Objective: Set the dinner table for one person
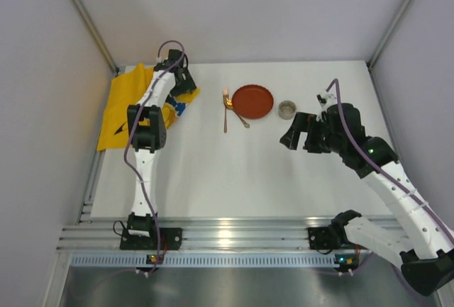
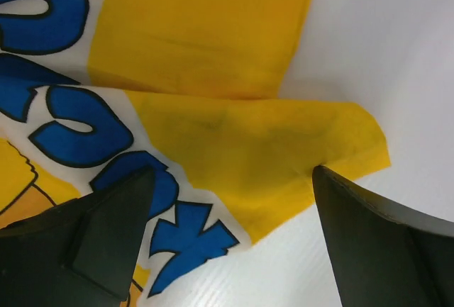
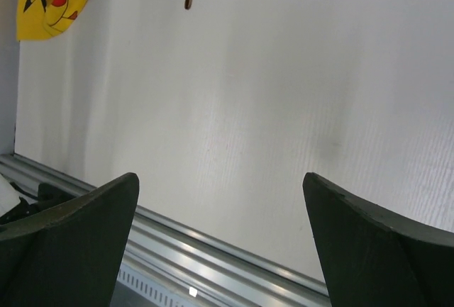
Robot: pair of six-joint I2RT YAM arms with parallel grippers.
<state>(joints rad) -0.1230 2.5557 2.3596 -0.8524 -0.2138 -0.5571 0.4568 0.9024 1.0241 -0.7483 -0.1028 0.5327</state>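
Grey walls close round the dinner table (image 1: 213,172), a plain matte white top that fills the middle of the top view and most of the right wrist view. At its upper centre sits a round red plate (image 1: 252,101), its whole red face showing; just right of it, apart from the rim, stands a small greyish cup (image 1: 286,109) whose inside is too small to make out. Just left of the plate lies a pair of copper-coloured utensils (image 1: 227,112), crossing each other. A yellow cloth mat (image 1: 124,112) lies rumpled at the upper left of the table. On it, in the left wrist view, run big blue letters edged in black on a white band, cut by a fold and the frame edge, so no word can be read; the right wrist view shows cartoon faces with red cheeks in its upper left corner. The left gripper (image 1: 181,91) hangs over the mat's right corner with jaws wide, gripping nothing. The right gripper (image 1: 301,140) hovers over bare table at centre right, below the cup, jaws also spread wide with nothing between them
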